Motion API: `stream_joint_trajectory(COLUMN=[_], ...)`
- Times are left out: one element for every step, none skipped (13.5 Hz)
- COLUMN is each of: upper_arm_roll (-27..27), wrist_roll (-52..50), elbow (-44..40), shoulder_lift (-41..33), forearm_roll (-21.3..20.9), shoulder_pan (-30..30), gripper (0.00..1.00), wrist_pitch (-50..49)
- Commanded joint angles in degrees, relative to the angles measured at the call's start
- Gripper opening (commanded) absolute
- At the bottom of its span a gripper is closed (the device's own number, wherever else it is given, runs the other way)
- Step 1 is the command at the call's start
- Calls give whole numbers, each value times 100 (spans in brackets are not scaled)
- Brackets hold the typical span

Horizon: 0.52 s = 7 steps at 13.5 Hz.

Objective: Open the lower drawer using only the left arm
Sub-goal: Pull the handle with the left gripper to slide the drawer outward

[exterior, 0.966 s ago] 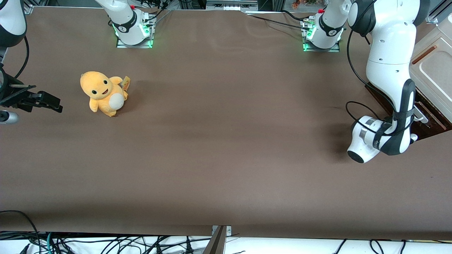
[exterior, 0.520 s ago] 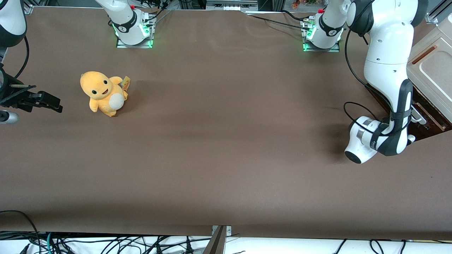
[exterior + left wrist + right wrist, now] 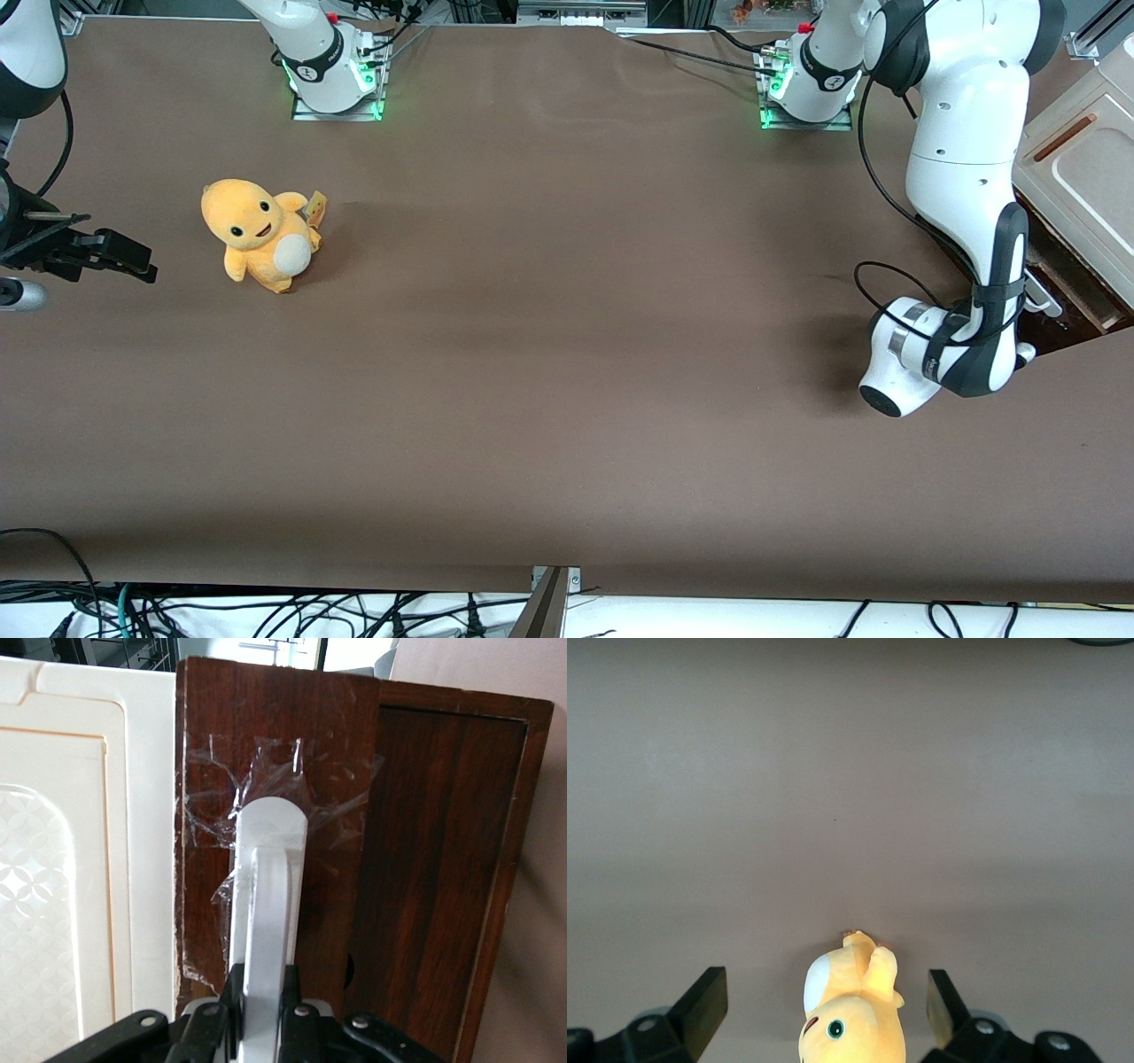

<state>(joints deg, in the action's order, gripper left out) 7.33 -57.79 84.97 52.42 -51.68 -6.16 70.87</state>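
The lower drawer (image 3: 213, 762) is a dark brown wooden front with clear tape around the base of its white bar handle (image 3: 270, 877). My left gripper (image 3: 266, 992) is shut on that handle, one black finger on each side of the bar. In the front view the left arm (image 3: 966, 177) reaches down at the working arm's end of the table. Its wrist (image 3: 939, 359) covers the gripper there. A short piece of the handle (image 3: 1044, 299) shows against the drawer (image 3: 1067, 297).
A cream panel with an orange-brown strip (image 3: 1076, 168) sits above the drawer and shows beside it in the wrist view (image 3: 53, 859). A yellow plush toy (image 3: 257, 232) sits toward the parked arm's end of the brown table (image 3: 567, 354).
The left arm's wrist has drawn a little away from the cabinet toward the table's middle, still holding the handle. The drawer front has come with it slightly. The plush toy has not moved.
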Motion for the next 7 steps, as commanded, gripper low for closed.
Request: stream_joint_trajectory(upper_arm_roll=[-13,-13,-13,-4,-13,-4,-13], wrist_roll=[-109,-109,-109,-101,-101,-101,-101], elbow=[-517,-551,-595,-596,-604,-622,-639], shoulder_lift=[242,251,251,251,251,260,277], forearm_roll=[114,140,201,211,220,220,228], shoulder_pan=[-139,-140,-148,-166,-166,-166,-201], gripper=[0,0,0,0,0,0,0], wrist_pitch=[164,164,164,164,164,164,164])
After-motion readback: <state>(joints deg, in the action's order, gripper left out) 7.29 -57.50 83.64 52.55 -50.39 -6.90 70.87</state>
